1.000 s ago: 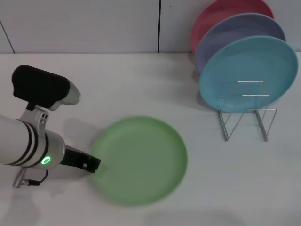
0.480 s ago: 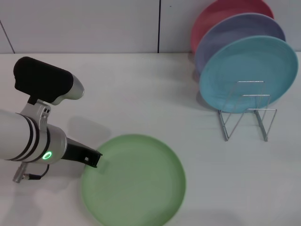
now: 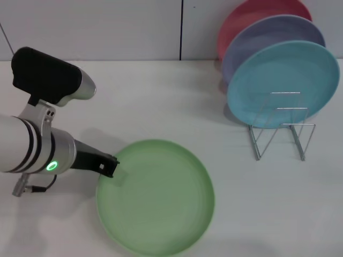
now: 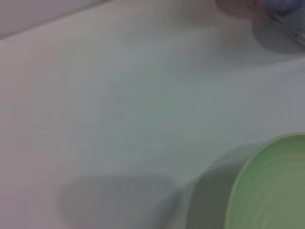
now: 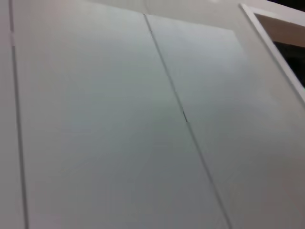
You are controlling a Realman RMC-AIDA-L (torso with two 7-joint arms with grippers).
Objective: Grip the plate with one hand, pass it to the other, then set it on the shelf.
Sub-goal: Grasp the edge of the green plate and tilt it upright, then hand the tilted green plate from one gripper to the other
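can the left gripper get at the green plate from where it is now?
Yes. The left gripper is already at the green plate's far-left rim, nothing between them on the table. Its fingers grip the rim.

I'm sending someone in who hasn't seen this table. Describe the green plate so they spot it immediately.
Start at the wire rack at the table's far right, where a blue plate, a lavender plate and a red plate stand on edge. Look across to the near left, beside the left gripper. The green plate there is the only one off the rack, and the only green one.
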